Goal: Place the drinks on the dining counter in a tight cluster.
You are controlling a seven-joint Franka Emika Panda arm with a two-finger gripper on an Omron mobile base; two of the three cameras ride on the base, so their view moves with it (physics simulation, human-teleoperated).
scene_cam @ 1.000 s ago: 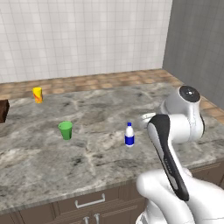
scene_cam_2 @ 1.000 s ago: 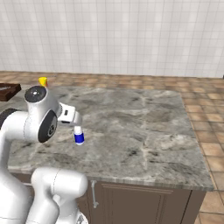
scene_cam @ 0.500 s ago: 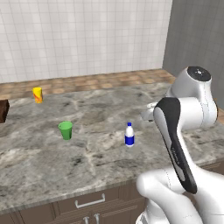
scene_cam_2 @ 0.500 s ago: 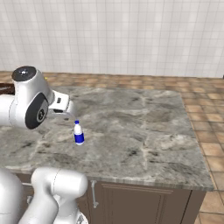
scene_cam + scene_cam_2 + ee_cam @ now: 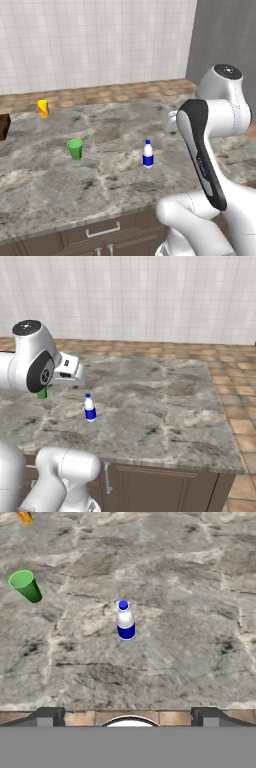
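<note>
Arm raised: elbow and wrist joints sit higher than a second ago. Hand now above the table, white bottle (image 5: pixel 125 620) ahead of the fingers (image 5: pixel 49 716), centred between them.

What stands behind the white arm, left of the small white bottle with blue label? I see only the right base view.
Observer: A small green cup stands upright there, apart from the small white bottle with blue label.
Operator: Is anything farther back?
Observer: A yellow-orange cup, near the back edge of the grey-brown marbled stone counter.
Operator: Is the end effector open?
Observer: Yes; the hand view shows its fingertips wide apart, holding nothing.
</note>
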